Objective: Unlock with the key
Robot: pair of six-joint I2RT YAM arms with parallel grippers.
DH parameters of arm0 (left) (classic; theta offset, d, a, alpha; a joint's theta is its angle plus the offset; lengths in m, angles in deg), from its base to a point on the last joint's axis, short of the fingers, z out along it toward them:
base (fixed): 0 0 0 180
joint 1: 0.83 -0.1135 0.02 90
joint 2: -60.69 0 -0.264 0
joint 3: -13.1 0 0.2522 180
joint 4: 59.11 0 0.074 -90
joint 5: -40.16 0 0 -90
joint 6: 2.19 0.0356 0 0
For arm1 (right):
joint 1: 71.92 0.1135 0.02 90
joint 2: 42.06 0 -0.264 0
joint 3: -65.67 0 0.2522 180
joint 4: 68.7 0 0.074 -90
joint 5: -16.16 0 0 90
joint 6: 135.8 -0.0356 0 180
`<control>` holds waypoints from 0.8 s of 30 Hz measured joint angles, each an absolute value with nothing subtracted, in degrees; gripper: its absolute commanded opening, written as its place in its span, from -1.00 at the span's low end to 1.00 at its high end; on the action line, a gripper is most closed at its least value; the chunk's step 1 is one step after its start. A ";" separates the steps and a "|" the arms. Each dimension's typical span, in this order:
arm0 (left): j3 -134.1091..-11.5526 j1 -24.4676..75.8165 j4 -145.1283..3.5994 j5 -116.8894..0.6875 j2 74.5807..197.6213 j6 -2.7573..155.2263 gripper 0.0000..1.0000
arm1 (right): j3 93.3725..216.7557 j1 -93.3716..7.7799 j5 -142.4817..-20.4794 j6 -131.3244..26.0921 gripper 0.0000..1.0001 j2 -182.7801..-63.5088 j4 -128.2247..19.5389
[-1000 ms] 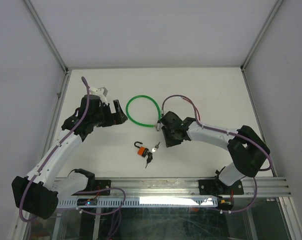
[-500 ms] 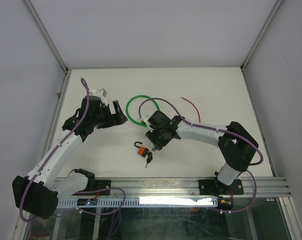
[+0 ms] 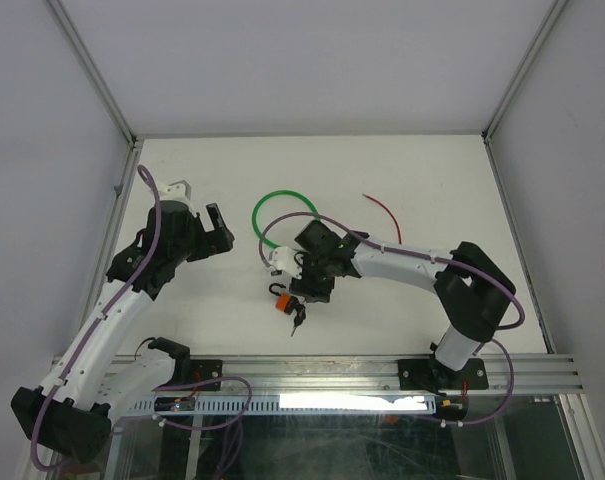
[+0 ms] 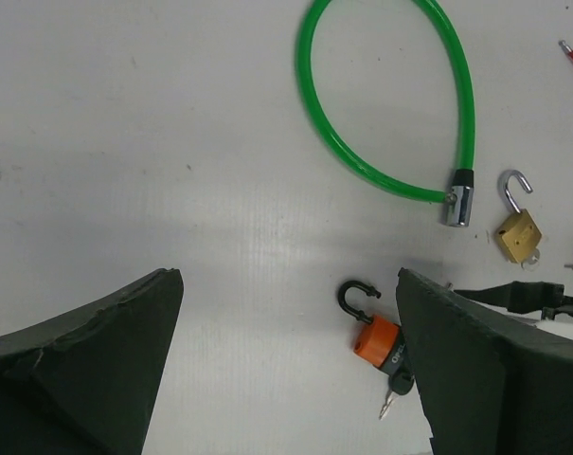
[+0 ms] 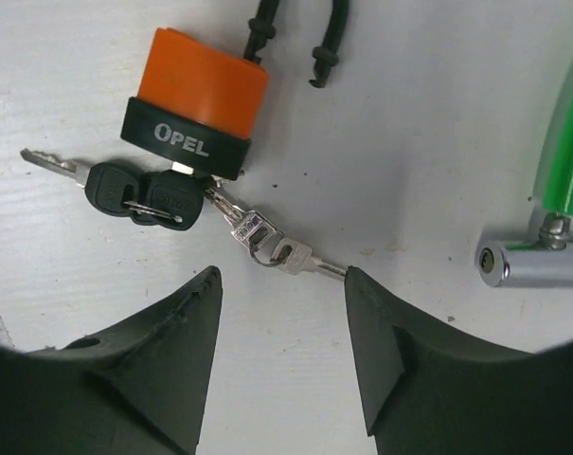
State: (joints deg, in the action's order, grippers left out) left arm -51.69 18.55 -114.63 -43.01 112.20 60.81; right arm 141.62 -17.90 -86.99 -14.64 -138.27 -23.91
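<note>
Near the front edge of the counter point(image 3: 402, 170), right tool point(image 5: 281, 284) hangs half-open, empty, over keys point(image 5: 144, 194) by orange padlock point(image 5: 196, 95): reach step, next likely pinching a key; left tool point(image 4: 288, 280) wide, empty.

Bright, even light; soft shadows; sharp focus.

A white table point(image 3: 422, 170) stands enclosed by pale grey walls point(image 3: 282, 60).

plastic padlock point(image 5: 199, 81), metal keys point(image 5: 291, 254), glossy grn cable point(image 5: 568, 142)
</note>
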 measured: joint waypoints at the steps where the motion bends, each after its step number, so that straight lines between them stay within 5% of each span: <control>1: -51.69 18.55 -114.84 -42.09 111.89 60.83 0.98 | 141.62 -17.90 -87.71 -12.55 0.14 -138.42 -23.72; 16: -51.64 18.55 -114.89 -39.38 112.75 60.83 0.98 | 144.20 -18.06 -90.68 0.17 -0.05 -144.67 -21.16; 24: -51.56 18.55 -114.89 -39.51 112.83 60.83 0.98 | 144.29 -20.59 -93.94 -1.05 -0.50 -145.06 -22.27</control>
